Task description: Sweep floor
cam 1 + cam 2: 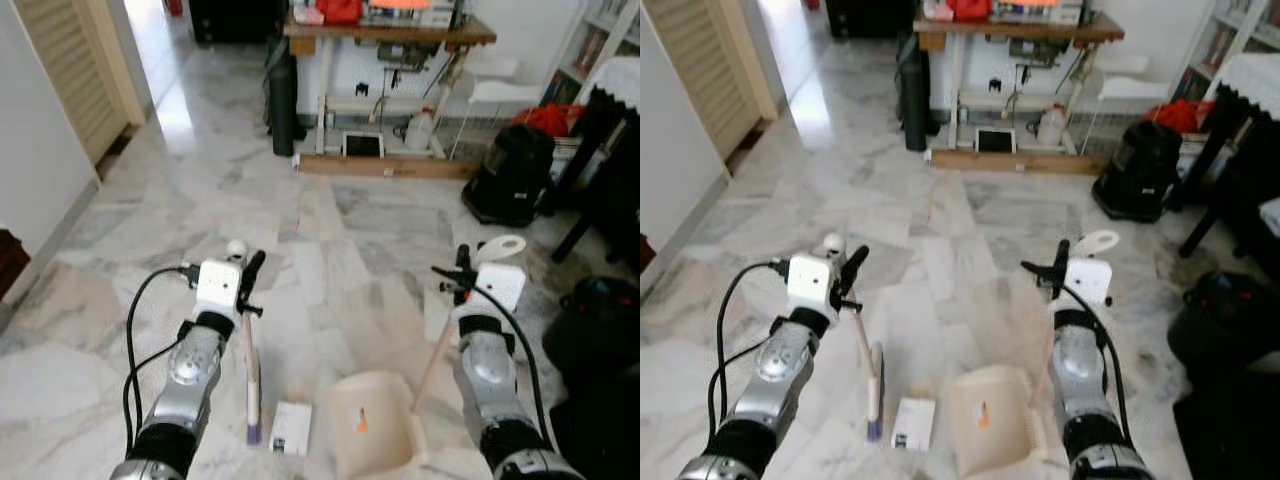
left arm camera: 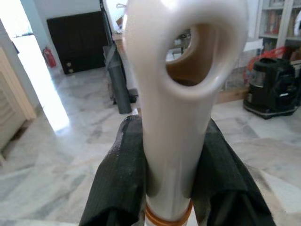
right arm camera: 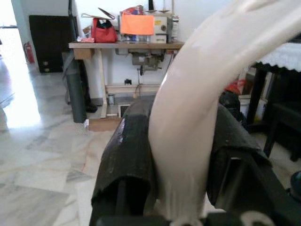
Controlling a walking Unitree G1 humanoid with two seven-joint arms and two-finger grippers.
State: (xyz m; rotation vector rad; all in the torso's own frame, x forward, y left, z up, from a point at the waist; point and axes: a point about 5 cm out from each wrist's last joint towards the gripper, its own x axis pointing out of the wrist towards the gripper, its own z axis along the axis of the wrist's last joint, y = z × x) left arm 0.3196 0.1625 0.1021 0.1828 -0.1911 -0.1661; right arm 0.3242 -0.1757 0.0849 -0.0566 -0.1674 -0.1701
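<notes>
Left gripper (image 1: 247, 290): clamped on broom handle (image 1: 251, 375), shaft running down to the floor. White card (image 1: 291, 428): just right of the broom tip, between tip and dustpan (image 1: 372, 425). Right gripper (image 1: 458, 277): clamped on dustpan handle (image 1: 436, 355).

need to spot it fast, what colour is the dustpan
Cream, with a small orange mark inside the dustpan. Clearest in the left eye view, low on the marble floor.

floor (image 1: 300, 230): grey-veined marble | on it: dustpan (image 1: 372, 425), white card (image 1: 291, 428), broom head (image 1: 253, 432)
</notes>
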